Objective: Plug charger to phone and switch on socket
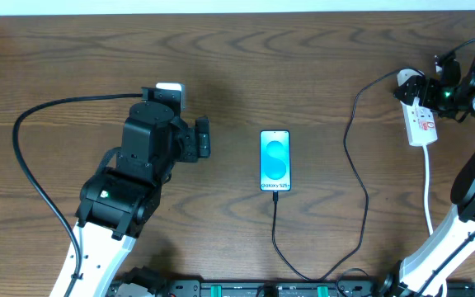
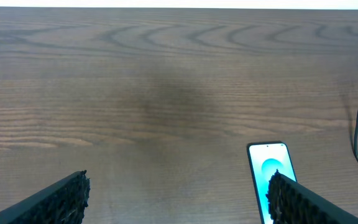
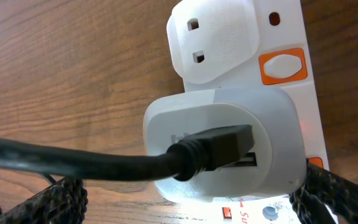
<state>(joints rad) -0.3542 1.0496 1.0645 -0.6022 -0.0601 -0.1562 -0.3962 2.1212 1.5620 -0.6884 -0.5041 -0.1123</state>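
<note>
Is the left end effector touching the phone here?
Apart. In the overhead view, a stretch of table separates the left end effector from the phone.

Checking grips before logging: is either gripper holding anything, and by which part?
Nothing is held. The left gripper is open near the phone; the right gripper is open at the adapter in the socket.

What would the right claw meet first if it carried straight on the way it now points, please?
Likely the white adapter plugged into the socket, which sits between the open fingers of the right claw; how close is hard to judge.
</note>
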